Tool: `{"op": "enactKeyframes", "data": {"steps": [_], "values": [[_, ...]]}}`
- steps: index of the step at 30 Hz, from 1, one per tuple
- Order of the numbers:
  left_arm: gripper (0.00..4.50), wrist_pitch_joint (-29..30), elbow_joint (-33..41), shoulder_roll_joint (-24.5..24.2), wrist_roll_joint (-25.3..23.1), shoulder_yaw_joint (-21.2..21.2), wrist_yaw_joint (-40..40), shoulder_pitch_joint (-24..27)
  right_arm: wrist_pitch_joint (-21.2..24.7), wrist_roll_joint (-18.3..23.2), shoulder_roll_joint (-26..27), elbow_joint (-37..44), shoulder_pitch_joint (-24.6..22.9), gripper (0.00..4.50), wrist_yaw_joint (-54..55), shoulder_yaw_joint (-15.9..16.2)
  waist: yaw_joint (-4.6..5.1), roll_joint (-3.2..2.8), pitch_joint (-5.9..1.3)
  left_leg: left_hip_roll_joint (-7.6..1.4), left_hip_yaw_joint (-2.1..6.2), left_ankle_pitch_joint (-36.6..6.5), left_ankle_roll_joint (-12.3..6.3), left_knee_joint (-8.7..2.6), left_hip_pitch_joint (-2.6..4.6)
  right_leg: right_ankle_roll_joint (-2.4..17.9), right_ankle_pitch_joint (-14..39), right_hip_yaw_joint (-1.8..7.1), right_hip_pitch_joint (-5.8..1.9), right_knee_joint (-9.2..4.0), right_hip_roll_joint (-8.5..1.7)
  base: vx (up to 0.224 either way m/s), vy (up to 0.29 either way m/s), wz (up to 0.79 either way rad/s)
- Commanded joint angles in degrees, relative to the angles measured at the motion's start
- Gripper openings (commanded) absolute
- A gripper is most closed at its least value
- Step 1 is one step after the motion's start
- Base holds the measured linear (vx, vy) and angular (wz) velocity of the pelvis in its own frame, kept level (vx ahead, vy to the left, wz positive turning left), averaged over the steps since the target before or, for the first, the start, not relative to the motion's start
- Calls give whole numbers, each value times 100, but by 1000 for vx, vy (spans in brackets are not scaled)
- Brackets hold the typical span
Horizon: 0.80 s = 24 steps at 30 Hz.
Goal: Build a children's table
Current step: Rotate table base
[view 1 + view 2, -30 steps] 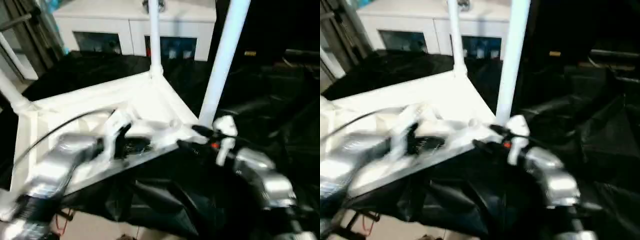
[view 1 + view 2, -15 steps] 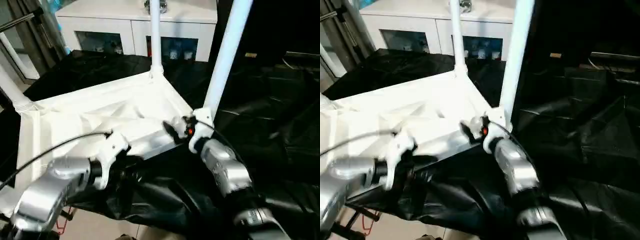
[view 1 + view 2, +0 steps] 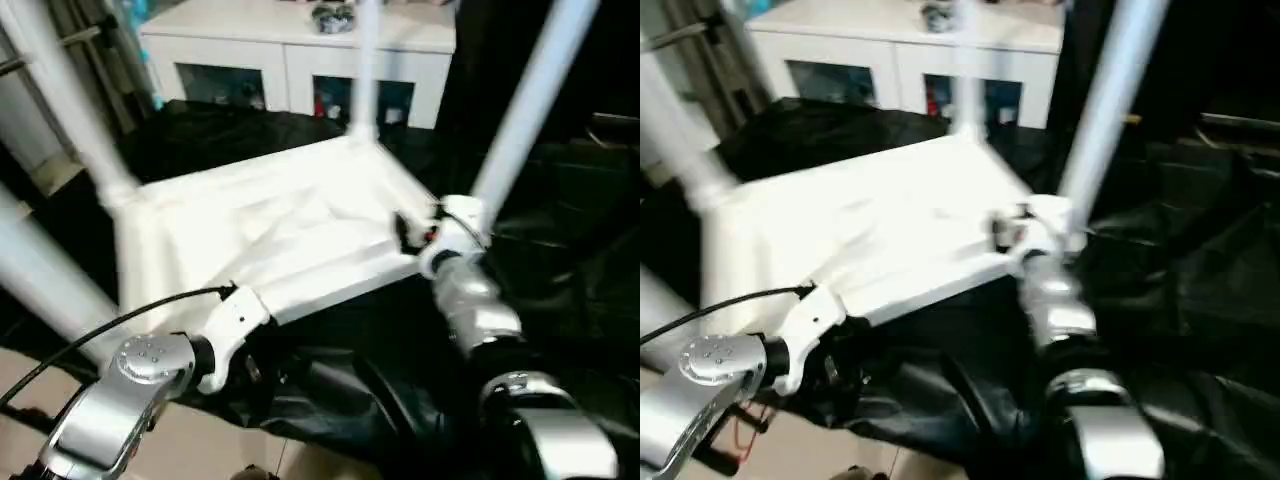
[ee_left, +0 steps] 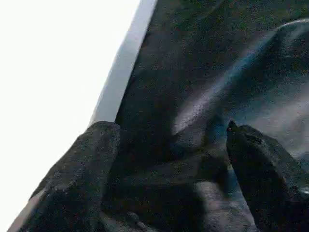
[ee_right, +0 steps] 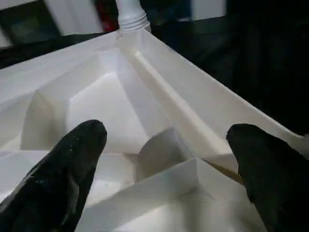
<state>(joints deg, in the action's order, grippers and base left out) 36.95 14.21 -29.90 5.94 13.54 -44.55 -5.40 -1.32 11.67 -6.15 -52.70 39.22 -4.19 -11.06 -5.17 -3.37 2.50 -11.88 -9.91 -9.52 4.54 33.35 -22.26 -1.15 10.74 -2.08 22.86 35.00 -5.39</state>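
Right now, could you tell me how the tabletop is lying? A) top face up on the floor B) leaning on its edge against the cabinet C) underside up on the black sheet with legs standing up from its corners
C: the tabletop shows its ribbed underside, lies on the black sheet, and legs rise from its corners.

Silver forearms (image 3: 110,415) — black cable (image 3: 90,335)

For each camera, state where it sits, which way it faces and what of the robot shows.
Head views: look forward and down at the upturned tabletop with legs rising; both silver forearms show.
Left wrist view: looks past the open left gripper at black cloth beside the tabletop's edge.
Right wrist view: looks between the open right gripper into the ribbed underside.
Shared: the tabletop.
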Motion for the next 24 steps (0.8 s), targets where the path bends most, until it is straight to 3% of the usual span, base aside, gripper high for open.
{"op": "enactKeyframes", "data": {"steps": [1,2,7,14,17,21,24], "values": [[434,-109,-108,-26,-80,-282,183,-162,-139,65,-268,-118,79,450,239,-301,75,-70,-342,1,-41,-1927,272,-397,197,844,1622,97,-96,-446,-87,0,0,0],[442,-171,-177,-13,-61,-304,219,-223,-227,73,-433,-268,134,450,307,-360,90,-33,-343,6,-31,-1912,268,-396,160,845,1562,88,-127,-434,-87,0,0,0],[447,-442,-418,-30,-228,-227,360,-252,-384,88,-890,-627,214,450,419,-554,91,-40,-356,18,-39,-1850,200,-358,143,875,1472,76,-133,-432,-85,0,0,0],[447,-961,-506,210,-77,-305,418,-137,-480,28,-1254,-843,224,450,361,-646,103,-17,-401,32,-45,-1316,16,-300,71,1099,776,49,-206,-360,-78,0,0,0],[447,-1175,-161,286,571,-626,14,358,-603,-126,-1259,-594,62,450,-420,-296,158,7,-413,32,-50,-1213,-113,-285,26,1262,540,39,-232,-335,-85,0,0,0],[447,-1247,-65,307,801,-836,-34,582,-621,-130,-1215,-261,-128,450,-910,-135,227,1,-394,18,-63,-1290,-304,-281,48,1353,692,38,-215,-364,-75,0,0,0],[447,-1355,10,457,1260,-1381,-61,945,-448,79,-1211,880,-756,450,-1726,166,224,16,-355,-7,-64,-1508,-310,-310,57,1267,1063,53,-209,-406,-79,0,0,0]]}}
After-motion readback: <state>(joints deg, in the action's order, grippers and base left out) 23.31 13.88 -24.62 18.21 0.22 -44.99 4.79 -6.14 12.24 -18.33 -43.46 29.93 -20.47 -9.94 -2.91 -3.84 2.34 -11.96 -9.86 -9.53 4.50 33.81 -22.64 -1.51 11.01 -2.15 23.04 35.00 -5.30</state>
